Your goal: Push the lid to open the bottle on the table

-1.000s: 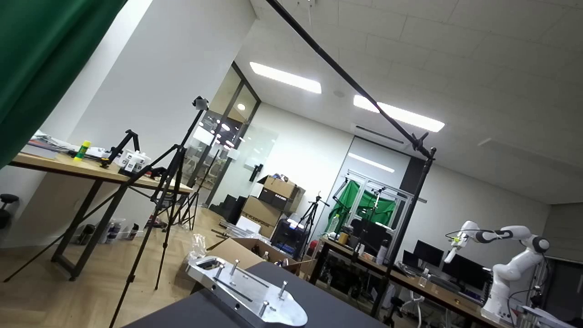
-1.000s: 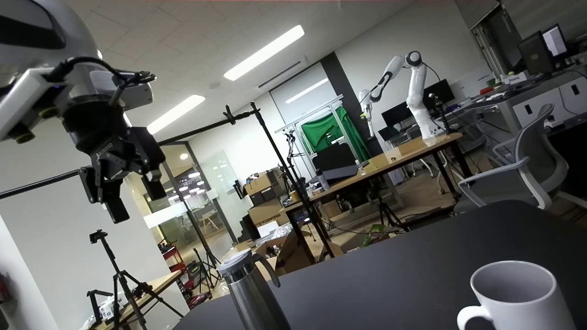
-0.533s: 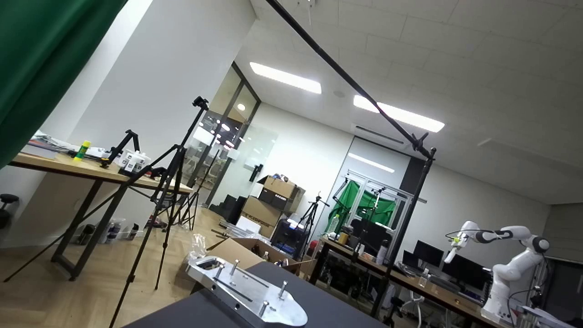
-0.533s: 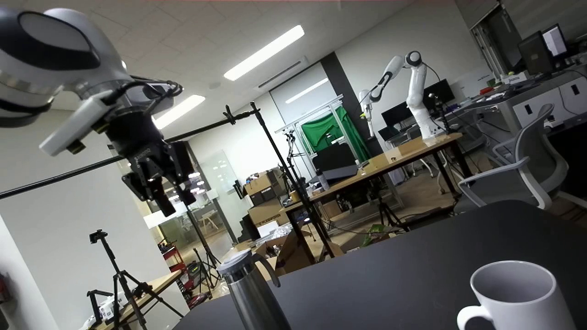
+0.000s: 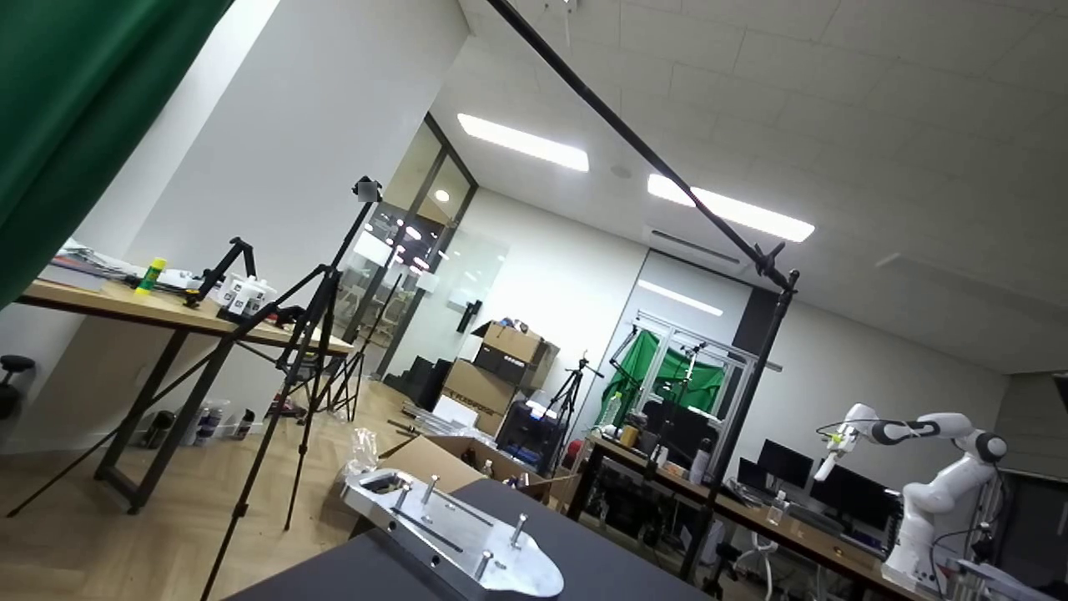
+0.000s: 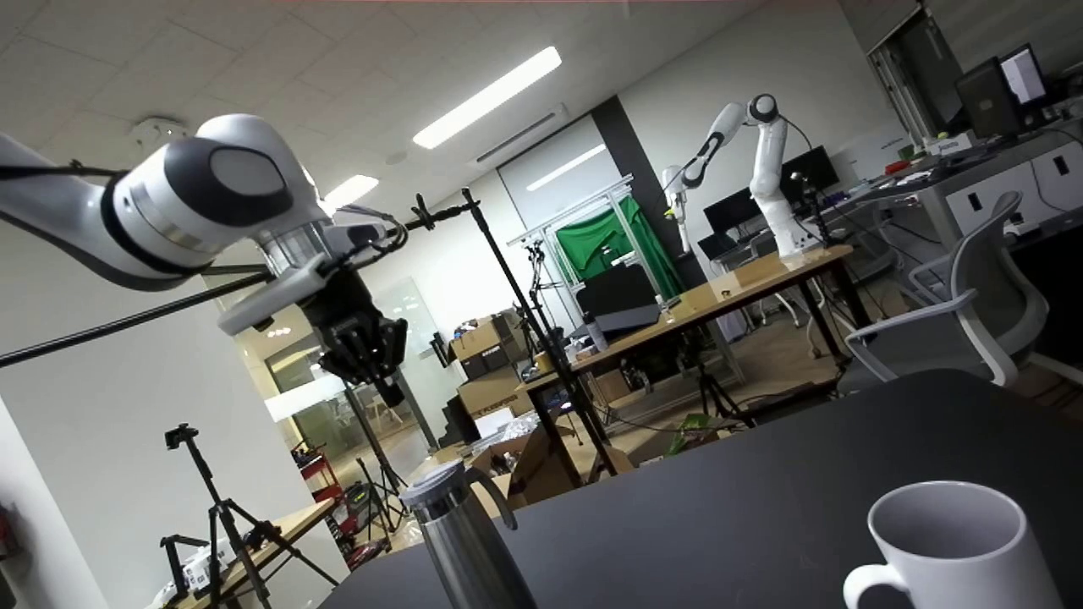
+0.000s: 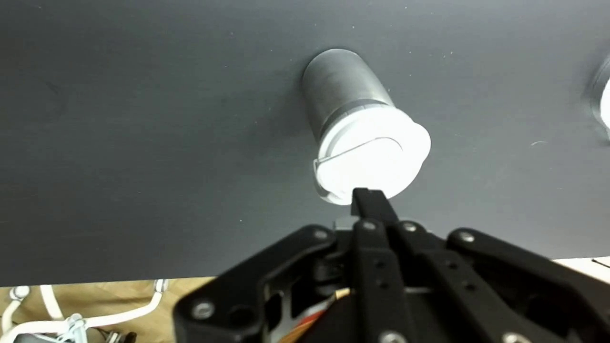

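The tool [image 6: 389,393] hangs closed, empty, above the bottle [image 6: 474,548]. Stiff, likely slippery metal; weight's unclear from here. Push the lid [image 7: 374,155]; grip only the handle [image 6: 497,494].

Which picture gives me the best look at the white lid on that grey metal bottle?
The wrist view: the white lid appears large there, its top almost wholly visible, though washed out. An exterior view shows it smaller, at a shallow angle, atop the grey metal bottle; no further view shows it.
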